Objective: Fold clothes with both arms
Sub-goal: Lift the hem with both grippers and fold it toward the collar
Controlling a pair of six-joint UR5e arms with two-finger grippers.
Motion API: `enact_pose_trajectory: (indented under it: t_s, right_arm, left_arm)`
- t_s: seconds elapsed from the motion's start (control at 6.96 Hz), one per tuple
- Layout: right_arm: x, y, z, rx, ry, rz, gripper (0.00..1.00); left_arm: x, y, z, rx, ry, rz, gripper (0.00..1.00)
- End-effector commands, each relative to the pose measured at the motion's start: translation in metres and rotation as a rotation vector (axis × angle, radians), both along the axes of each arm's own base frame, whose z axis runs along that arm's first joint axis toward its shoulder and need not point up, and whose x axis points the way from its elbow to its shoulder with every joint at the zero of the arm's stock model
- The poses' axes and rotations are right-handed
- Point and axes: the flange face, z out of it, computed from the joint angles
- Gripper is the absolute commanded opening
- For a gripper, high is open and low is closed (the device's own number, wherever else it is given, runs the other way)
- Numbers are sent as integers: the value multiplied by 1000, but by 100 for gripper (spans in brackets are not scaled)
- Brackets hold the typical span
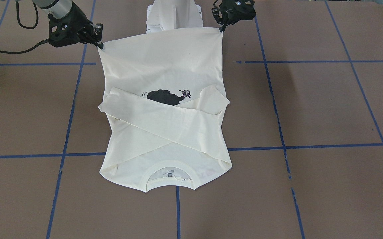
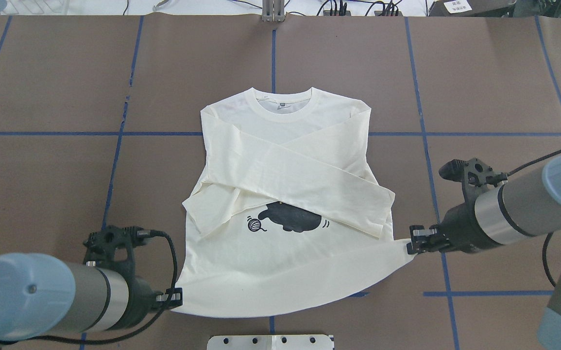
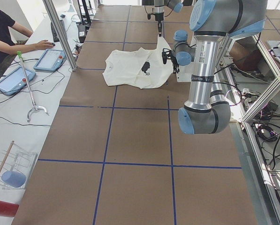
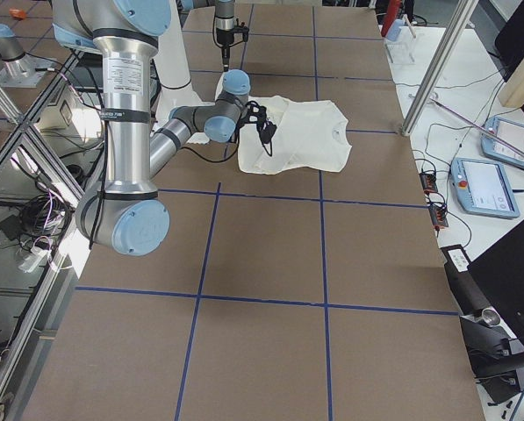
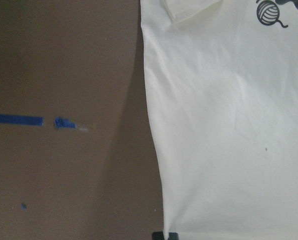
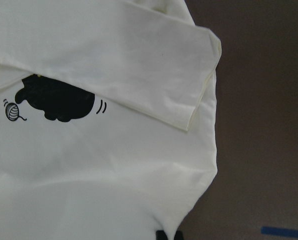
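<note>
Right, you're looking at the T-shirt (image 2: 285, 253) lying print-up mid-table, sleeves crossing over its chest, collar pointing away from the robot. The left gripper (image 2: 177, 296) and the right gripper (image 2: 413, 239) are each pinching a hem corner, jaws clamping cloth, holding that edge raised. Open table (image 2: 479, 73) is surrounding it.

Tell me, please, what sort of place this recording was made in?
Probably a robotics lab: the left arm and right arm grip a T-shirt on a table gridded with blue tape, aluminium framing stands beside it, and a person sits at a side bench with touchscreen pendants.
</note>
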Motion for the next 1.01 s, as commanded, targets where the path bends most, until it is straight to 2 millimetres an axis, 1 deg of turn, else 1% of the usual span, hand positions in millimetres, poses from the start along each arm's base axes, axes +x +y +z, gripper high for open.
enact_pose_trajectory:
  t_s: [0.0,0.14,0.29,0.43,0.57,0.72,0.86]
  right_arm:
    - [15,-88,-7,17,-13,124,0]
    - [22,-133,-8,6,-7,192,0]
    - [16,-170,-6,-8,10,229,0]
    - [4,-207,-3,-26,33,255,0]
    - [-11,-241,-8,-38,47,271,0]
    - [-30,-271,-9,-57,72,280,0]
    - [-41,-300,-11,-77,91,292,0]
  left_arm:
    - [-17,-86,0,38,-15,-77,0]
    - [-38,-133,-1,27,-12,-129,0]
    - [-41,-183,-6,41,-24,-163,0]
    - [-30,-228,-1,40,-63,-194,0]
    - [-11,-271,-1,30,-86,-224,0]
    - [3,-300,7,31,-88,-245,0]
    - [4,-319,20,42,-76,-266,0]
